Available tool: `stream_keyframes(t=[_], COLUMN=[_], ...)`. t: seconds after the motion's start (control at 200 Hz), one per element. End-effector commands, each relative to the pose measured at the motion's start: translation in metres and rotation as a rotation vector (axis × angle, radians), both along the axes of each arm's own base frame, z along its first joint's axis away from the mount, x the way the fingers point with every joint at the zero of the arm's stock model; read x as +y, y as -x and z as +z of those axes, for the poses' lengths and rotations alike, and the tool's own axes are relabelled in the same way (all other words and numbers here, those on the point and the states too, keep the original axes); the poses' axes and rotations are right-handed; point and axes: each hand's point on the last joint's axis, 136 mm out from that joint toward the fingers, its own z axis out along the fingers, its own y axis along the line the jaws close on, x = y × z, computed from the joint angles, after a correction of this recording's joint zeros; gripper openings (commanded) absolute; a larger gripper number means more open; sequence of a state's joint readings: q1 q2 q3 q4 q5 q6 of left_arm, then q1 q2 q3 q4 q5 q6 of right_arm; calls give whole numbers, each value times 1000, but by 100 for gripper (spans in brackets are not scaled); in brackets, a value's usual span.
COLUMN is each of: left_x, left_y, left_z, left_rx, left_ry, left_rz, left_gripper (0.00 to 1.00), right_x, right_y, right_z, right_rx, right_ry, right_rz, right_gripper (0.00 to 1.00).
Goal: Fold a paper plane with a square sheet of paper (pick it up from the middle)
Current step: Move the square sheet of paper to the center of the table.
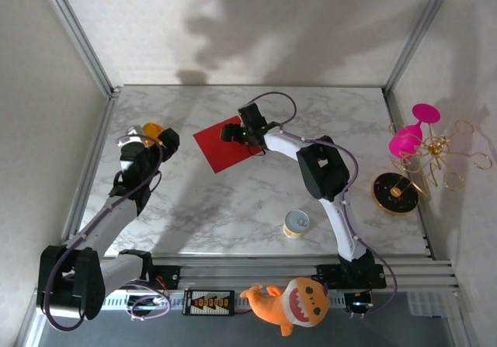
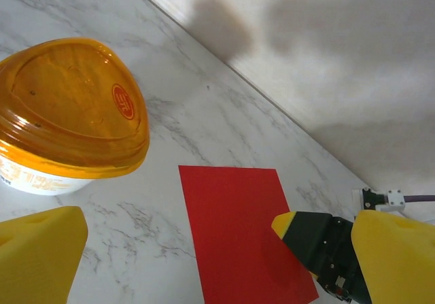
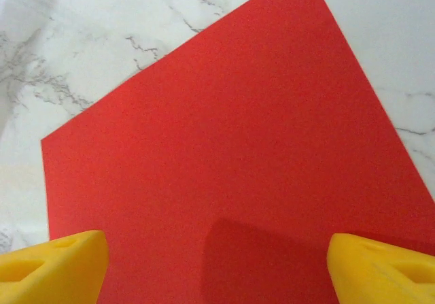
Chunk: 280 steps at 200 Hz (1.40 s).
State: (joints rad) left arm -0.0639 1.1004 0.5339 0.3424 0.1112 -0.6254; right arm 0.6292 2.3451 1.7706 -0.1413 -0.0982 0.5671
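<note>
The square sheet of paper (image 1: 220, 148) is red and lies flat on the marble table (image 1: 233, 207), left of centre toward the back. My right gripper (image 1: 235, 134) hovers over the sheet's right part. In the right wrist view its yellow fingers (image 3: 54, 266) stand wide apart, and the red sheet (image 3: 231, 147) spreads flat below and between them; my right gripper (image 3: 217, 270) is open. My left gripper (image 1: 158, 140) is at the far left, apart from the sheet. In the left wrist view it (image 2: 217, 266) is open, facing the sheet (image 2: 234, 229).
An orange-lidded tub (image 2: 68, 107) stands just left of the sheet, close to my left gripper. A small yellow tin (image 1: 296, 224) sits near the front. A pink glass (image 1: 409, 137) and a gold wire stand (image 1: 439, 157) are at the right edge. An orange shark plush (image 1: 291, 302) lies by the arm bases.
</note>
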Motion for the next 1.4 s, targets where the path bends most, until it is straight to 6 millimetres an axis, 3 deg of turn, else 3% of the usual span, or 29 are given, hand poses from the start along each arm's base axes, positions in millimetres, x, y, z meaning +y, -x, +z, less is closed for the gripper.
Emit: stream_keyframes(t=[0.0,0.205,0.386,0.496,0.621,0.741,0.871,0.986,1.052,1.142,1.262,1.397], left_x=[-10,-15,-25,-38,-58,-78,-99,-118,-130,-146,-163,-181], left_y=[-4,-8,-11,-13,-16,-14,-12,-5,-1,5,14,24], left_z=[13,11,3,-3,-11,-20,-36,-61,-76,-92,-107,-127], left_rx=[-27,-13,44,85,130,151,225,352,426,502,581,662], left_ry=[2,10,-1,-13,-5,54,138,167,145,86,-24,-109], left_rz=[-41,-55,-86,-120,-166,-199,-215,-193,-194,-197,-194,-238], left_gripper=[99,99,99,99,99,99,99,99,99,99,99,99], right_x=[-9,-35,-74,-85,-90,-87,-68,-78,-94,-118,-167,-198], right_y=[20,54,106,152,182,180,158,140,133,130,120,118], right_z=[-24,-46,-58,-55,-52,-31,33,75,77,68,63,64], right_rx=[89,177,269,320,375,352,213,51,-16,-41,-89,-144], right_ry=[67,167,213,188,71,-33,-169,-159,-84,-26,36,124], right_rz=[-22,-85,-211,-307,-393,-423,-357,-333,-328,-328,-398,-425], right_gripper=[84,83,83,82,81,81,85,93,99,99,99,99])
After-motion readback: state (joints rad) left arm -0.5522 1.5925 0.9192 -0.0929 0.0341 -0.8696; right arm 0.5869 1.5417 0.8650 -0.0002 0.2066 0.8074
